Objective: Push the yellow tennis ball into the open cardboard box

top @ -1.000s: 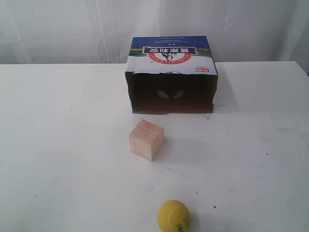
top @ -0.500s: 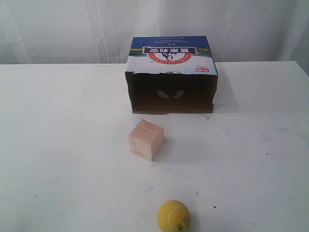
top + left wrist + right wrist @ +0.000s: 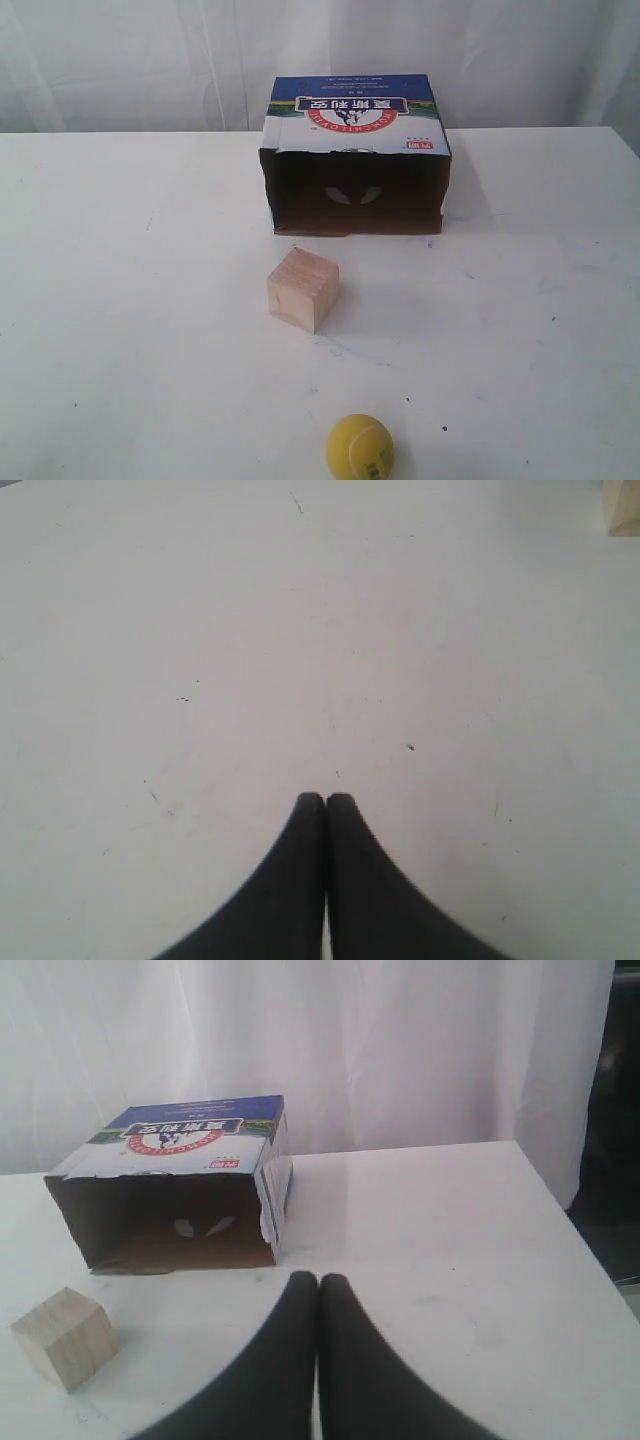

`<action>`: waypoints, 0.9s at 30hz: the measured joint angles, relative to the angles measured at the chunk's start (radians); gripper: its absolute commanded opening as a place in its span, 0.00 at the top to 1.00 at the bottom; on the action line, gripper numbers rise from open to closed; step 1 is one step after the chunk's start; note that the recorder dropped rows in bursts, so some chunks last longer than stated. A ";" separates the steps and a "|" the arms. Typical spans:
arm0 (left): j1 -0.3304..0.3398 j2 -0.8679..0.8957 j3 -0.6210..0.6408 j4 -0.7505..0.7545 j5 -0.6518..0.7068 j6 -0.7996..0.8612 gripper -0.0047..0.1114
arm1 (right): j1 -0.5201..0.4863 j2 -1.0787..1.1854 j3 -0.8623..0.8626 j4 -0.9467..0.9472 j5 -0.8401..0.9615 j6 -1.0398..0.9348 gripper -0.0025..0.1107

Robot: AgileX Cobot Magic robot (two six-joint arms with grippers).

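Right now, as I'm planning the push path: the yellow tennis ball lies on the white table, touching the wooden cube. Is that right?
Not quite. The yellow tennis ball lies on the white table, but apart from the wooden cube, with bare table between them, as the exterior view shows.

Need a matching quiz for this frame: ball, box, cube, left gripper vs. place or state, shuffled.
1 yellow tennis ball
2 open cardboard box
3 wooden cube
4 left gripper

A shut, holding nothing
B far end, opening facing the exterior camera
C midway in depth, left of the ball
D nearest the exterior view's bottom edge

Pairs: 1-D, 2-B, 3-C, 4-A
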 measured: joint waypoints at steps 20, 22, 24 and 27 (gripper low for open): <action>0.000 0.000 0.000 0.000 0.000 0.000 0.96 | 0.384 0.940 -0.268 0.349 0.096 -0.419 0.98; 0.000 0.000 0.000 0.000 0.000 0.000 0.96 | 0.447 1.013 -0.270 0.349 0.059 -0.420 0.98; 0.000 0.000 0.000 0.000 0.000 0.000 0.96 | 0.498 1.068 -0.270 0.349 0.025 -0.420 0.98; 0.000 0.000 0.000 0.000 0.000 0.000 0.96 | 0.563 1.165 -0.271 0.349 -0.021 -0.420 0.98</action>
